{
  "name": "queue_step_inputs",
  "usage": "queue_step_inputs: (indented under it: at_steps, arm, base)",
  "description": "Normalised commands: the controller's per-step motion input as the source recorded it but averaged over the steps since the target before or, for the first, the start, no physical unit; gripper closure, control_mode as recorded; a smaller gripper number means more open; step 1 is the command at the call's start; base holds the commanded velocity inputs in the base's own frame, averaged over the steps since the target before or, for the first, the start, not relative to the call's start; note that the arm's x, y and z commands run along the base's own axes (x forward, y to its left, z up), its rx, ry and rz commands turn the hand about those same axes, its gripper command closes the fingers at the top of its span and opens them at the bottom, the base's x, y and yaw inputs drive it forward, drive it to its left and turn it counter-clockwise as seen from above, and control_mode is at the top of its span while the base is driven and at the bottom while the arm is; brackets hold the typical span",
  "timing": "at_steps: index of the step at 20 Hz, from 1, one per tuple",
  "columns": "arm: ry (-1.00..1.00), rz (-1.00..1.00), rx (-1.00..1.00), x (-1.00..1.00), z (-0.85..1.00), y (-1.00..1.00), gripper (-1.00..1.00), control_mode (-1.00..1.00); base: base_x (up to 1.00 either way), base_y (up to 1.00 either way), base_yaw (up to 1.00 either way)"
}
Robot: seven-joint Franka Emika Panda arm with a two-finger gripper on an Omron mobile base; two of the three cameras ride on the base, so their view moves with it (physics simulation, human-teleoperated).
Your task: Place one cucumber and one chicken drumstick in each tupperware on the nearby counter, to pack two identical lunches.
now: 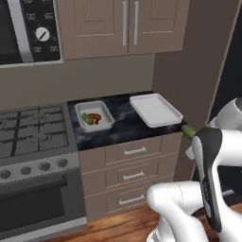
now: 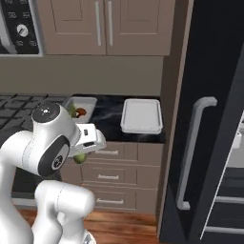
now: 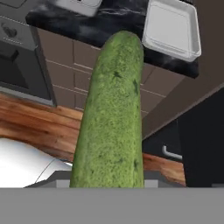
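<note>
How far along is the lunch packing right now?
About half done. The left tupperware on the counter already holds a cucumber and a reddish piece that looks like a drumstick. The end effector grips a second cucumber. The right tupperware has no food in it, so it needs this cucumber and then a drumstick.

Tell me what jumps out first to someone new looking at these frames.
A big green cucumber fills the hand view, held in the gripper out in front of the drawers. On the black counter, one tupperware near the stove already holds food, while the other tupperware, nearer the fridge, is empty.
</note>
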Motion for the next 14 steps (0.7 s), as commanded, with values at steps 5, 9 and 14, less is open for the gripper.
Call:
queue_step_inputs:
  at_steps: [5, 9, 14]
  arm:
    - [0.00, 0.00, 0.00, 0.00, 0.00, 0.00, 1.00, 1.00]
    - [0.00, 0.00, 0.00, 0.00, 0.00, 0.00, 1.00, 1.00]
    - [0.00, 0.00, 0.00, 0.00, 0.00, 0.00, 1.00, 1.00]
  base:
    - [0.88, 0.25, -0.16]
    - [0.80, 0.17, -0.14]
    - [0.69, 0.14, -0.11]
